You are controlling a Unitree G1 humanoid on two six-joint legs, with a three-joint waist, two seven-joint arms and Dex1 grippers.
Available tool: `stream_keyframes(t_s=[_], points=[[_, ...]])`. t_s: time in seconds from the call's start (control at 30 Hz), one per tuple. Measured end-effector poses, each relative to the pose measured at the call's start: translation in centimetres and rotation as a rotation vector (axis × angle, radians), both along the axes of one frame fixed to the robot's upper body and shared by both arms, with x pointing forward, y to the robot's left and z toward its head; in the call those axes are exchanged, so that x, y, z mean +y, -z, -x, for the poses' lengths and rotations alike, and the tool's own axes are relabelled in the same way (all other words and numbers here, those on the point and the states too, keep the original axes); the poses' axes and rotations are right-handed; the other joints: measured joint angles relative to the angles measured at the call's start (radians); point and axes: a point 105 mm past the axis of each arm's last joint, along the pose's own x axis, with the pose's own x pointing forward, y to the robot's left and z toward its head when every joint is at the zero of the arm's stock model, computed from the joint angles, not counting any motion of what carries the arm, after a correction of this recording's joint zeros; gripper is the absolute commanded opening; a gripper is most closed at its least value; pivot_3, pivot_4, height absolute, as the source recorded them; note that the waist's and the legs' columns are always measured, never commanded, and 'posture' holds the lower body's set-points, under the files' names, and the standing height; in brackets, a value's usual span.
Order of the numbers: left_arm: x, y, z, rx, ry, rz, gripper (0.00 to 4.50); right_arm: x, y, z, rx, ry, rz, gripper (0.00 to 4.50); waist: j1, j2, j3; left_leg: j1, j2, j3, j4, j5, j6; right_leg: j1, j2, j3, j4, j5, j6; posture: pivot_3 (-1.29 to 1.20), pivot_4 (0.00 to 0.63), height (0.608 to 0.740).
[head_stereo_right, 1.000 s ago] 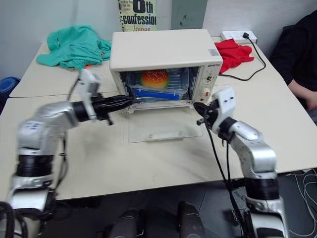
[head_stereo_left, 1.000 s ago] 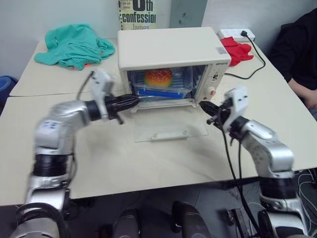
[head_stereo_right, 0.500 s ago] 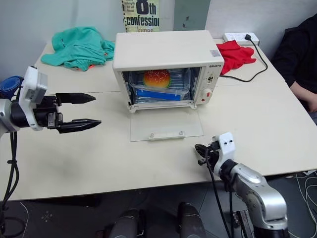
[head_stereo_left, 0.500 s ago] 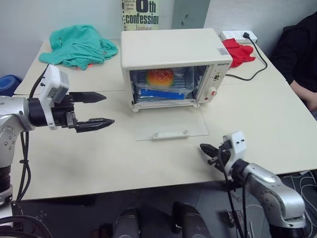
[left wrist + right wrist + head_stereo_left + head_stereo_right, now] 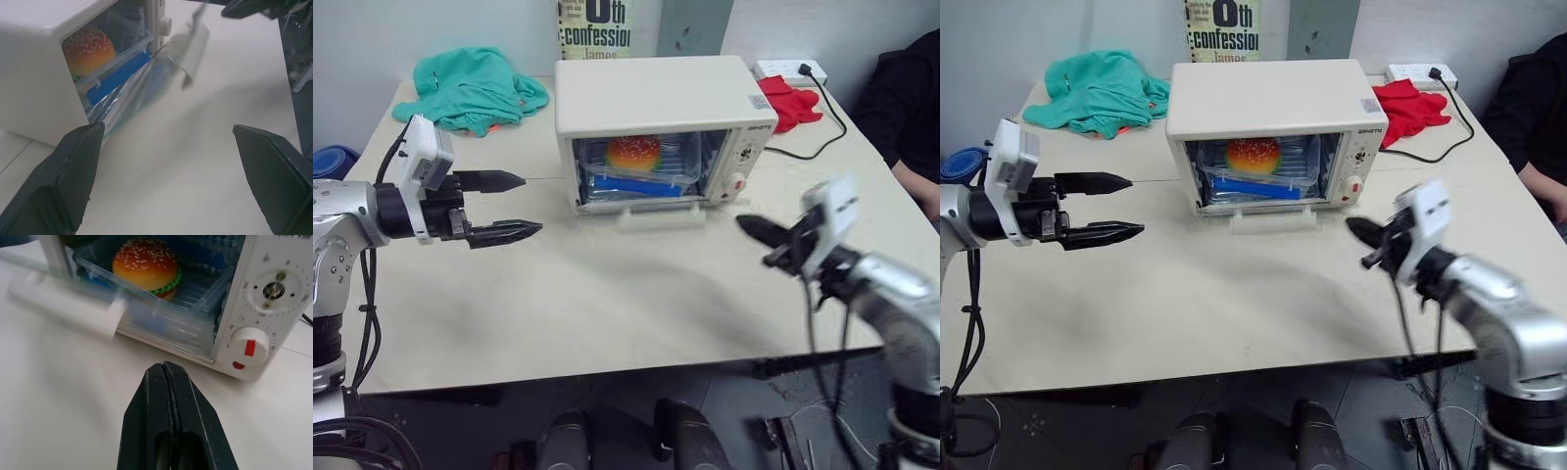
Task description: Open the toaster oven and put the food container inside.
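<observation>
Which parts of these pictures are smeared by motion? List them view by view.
Left eye view: the right pincer and its arm are smeared, the left pincer crisp. Left wrist view: the toaster oven is sharp, its glass door streaked. Right wrist view: the door's handle is blurred, the hamburger in the food container sharp.

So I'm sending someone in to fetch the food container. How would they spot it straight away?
Find the cream-white boxy toaster oven in the middle of the pale table. Look through its front opening: the shallow clear plastic food container sits inside. It alone holds a toy hamburger, with a blue strip along its front.
</observation>
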Motion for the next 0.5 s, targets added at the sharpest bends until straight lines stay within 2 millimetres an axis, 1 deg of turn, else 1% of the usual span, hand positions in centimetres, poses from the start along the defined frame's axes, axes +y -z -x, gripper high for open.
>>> stream_keyframes(t_s=[0.07,0.1,0.17,0.2,0.23,0.3,0.37,0.43,0.5], points=[[0.4,-0.1,0.0,-0.001,0.000,-0.011,4.50,-2.5,-0.8,1.1,0.055,-0.006,-0.002,1.25,0.007,0.000,0.000,0.000,0.000,0.001,0.000,0.000,0.001,0.000,0.000,0.000,0.000,0.000,0.000,0.00,0.150,0.740],[0.7,-0.2,0.0,0.005,-0.004,-0.014,4.50,-3.4,-1.5,1.6,0.061,-0.008,-0.009,1.66,0.009,0.000,0.000,0.000,0.000,0.001,0.000,0.000,0.001,0.000,0.000,0.000,0.000,0.000,0.000,0.00,0.150,0.740],[1.0,-0.4,0.3,0.008,0.005,-0.040,4.50,-5.3,-2.9,2.6,0.069,-0.004,-0.020,2.33,0.010,0.000,0.000,0.000,0.000,0.002,0.001,0.000,0.001,0.000,0.000,0.001,-0.001,0.000,0.000,0.00,0.150,0.740],[1.1,-0.5,0.4,0.000,0.012,-0.052,4.50,-6.0,-3.2,3.1,0.074,-0.003,-0.023,2.71,0.010,0.000,0.000,0.001,0.000,0.002,0.001,0.000,0.001,0.000,0.000,0.001,-0.001,0.000,0.000,0.00,0.150,0.740],[1.2,-0.7,0.5,-0.008,0.016,-0.058,4.50,-6.3,-3.2,3.6,0.092,-0.015,-0.016,3.02,0.011,0.000,0.000,0.001,0.000,0.002,0.001,0.000,0.001,0.000,0.000,0.001,0.000,0.000,0.000,0.00,0.150,0.740],[1.6,-0.9,0.4,-0.008,0.007,-0.063,4.50,-6.7,-2.7,4.5,0.137,-0.053,-0.003,3.76,0.011,0.000,0.000,0.001,0.000,0.002,0.001,0.000,0.001,0.000,0.000,0.001,0.000,0.000,0.000,0.00,0.150,0.740],[1.9,-1.3,0.6,-0.006,0.007,-0.068,4.50,-6.9,-2.9,4.8,0.137,-0.073,0.004,4.45,0.008,0.000,0.000,0.002,0.000,0.002,0.001,0.000,0.001,0.000,0.000,0.001,0.001,0.000,0.001,0.00,0.150,0.740],[2.0,-1.7,0.8,-0.009,0.019,-0.066,4.50,-7.3,-3.7,4.7,0.103,-0.066,0.009,4.48,0.006,0.000,0.000,0.002,0.000,0.002,0.002,0.000,0.001,0.000,0.000,0.001,0.001,0.001,0.001,0.00,0.150,0.740],[2.0,-2.0,0.7,-0.015,0.021,-0.061,4.50,-7.7,-4.8,4.2,0.042,-0.044,0.004,4.48,0.005,0.000,0.000,0.002,0.000,0.002,0.001,0.000,0.001,0.000,0.000,0.001,0.001,0.001,0.001,0.00,0.150,0.740]])
